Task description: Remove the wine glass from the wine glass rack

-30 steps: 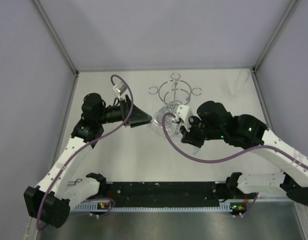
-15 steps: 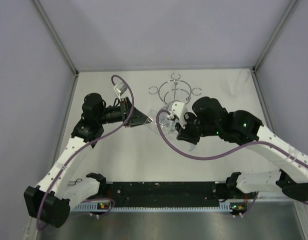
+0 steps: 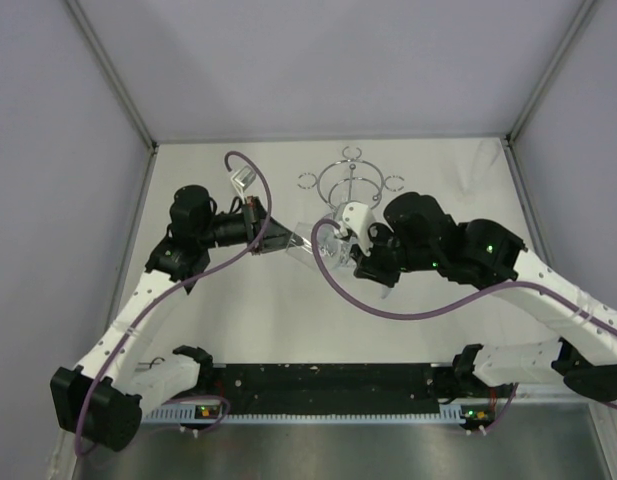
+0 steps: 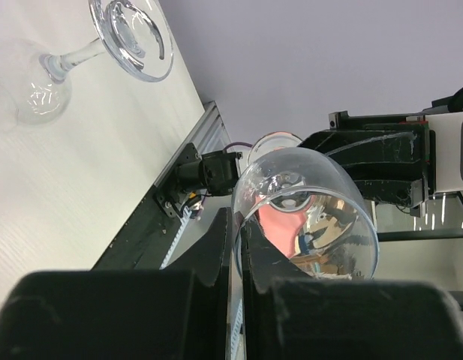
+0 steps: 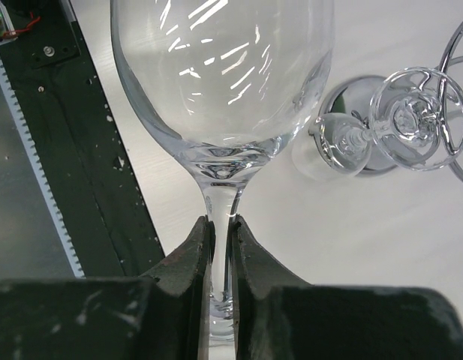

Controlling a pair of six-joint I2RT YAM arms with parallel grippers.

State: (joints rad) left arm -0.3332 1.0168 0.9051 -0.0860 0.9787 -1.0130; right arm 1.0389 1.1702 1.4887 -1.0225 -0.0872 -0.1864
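right gripper (image 5: 220, 240) clamped on stem of wine glass (image 5: 223, 82) | left gripper (image 4: 235, 232) pinched shut on its rim, apparently | glass held off and just in front of wine glass rack (image 3: 350, 185) | ease one grip before drawing away, no twisting of thin rim | second glass (image 4: 66, 64) nearby; white table (image 3: 238, 310), pale walls (image 3: 318, 70)

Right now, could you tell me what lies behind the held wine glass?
A second wine glass hanging upside down from the wine glass rack, whose base it partly covers.
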